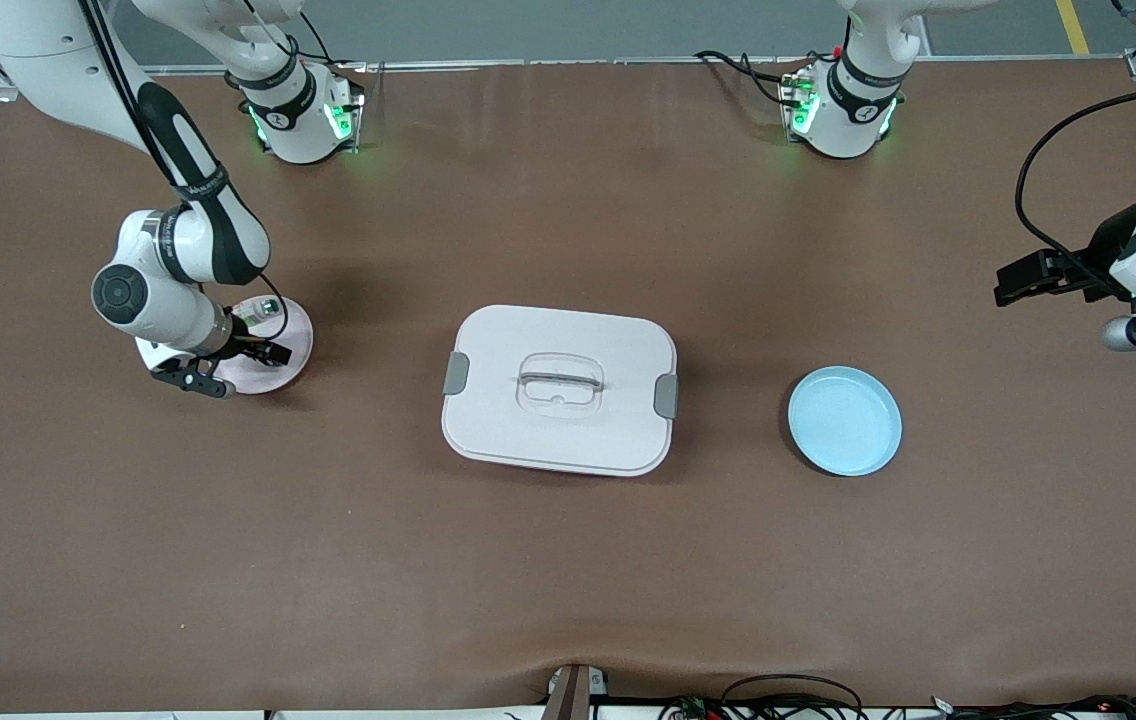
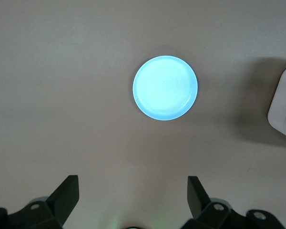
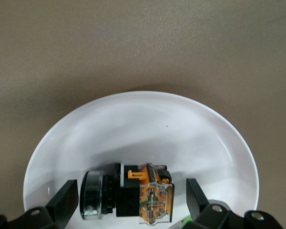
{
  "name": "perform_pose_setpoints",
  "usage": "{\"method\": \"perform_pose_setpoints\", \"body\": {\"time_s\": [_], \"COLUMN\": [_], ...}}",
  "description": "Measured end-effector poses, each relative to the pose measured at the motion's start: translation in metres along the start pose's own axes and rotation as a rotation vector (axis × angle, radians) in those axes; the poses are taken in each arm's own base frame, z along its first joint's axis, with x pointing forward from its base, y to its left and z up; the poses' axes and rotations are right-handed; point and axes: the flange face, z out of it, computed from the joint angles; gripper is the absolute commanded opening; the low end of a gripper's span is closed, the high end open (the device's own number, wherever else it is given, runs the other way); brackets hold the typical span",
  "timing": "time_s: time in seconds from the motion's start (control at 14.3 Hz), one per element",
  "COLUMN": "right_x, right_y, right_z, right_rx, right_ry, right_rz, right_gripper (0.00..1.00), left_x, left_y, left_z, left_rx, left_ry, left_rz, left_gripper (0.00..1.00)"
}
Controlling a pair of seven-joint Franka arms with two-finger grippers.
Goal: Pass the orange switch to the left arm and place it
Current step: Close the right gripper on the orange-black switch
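The orange switch lies on its side in the pink plate, between the right gripper's wide-spread fingers, seemingly untouched. The box sits mid-worktop, the blue plate toward the left arm's end. The left gripper waits above the worktop near that blue plate, fingers wide.

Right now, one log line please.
right gripper: open astride orange switch on pink plate | left gripper: open, waiting
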Motion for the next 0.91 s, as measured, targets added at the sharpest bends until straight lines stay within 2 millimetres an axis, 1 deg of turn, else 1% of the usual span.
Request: {"method": "perform_pose_setpoints", "body": {"time_s": [0.07,0.14,0.28,0.35,0.42,0.77,0.91], "right_x": [-0.0002,-0.0004,-0.0006,-0.0003,0.0002,-0.0006,-0.0008], "right_y": [0.0,0.0,-0.0002,-0.0004,-0.0006,-0.0005,-0.0007], "right_z": [0.0015,0.0027,0.004,0.0037,0.0031,0.0035,0.0016], "right_rx": [-0.001,-0.001,-0.002,-0.002,-0.002,-0.007,-0.016], "right_ry": [-0.003,-0.005,-0.007,-0.007,-0.006,-0.025,-0.058], "right_rz": [0.0,0.0,-0.001,-0.001,-0.001,-0.001,-0.002], "right_gripper": [0.89,0.67,0.3,0.19,0.16,0.16,0.16], "left_x": [0.0002,0.0003,0.0004,0.0004,0.0005,0.0005,0.0005], "left_y": [-0.0001,-0.0007,-0.0019,-0.0022,-0.0025,-0.0031,-0.0031], "left_z": [0.0003,0.0003,0.0004,0.0004,0.0004,0.0003,0.0003], "left_rx": [0.0,0.0,0.0,0.0,0.0,0.0,0.0], "left_ry": [0.0,-0.001,-0.001,-0.001,-0.001,0.0,-0.001], "left_rz": [0.0,-0.001,-0.003,-0.004,-0.004,-0.005,-0.005], "left_gripper": [1.0,1.0,1.0,1.0,1.0,1.0,1.0]}}
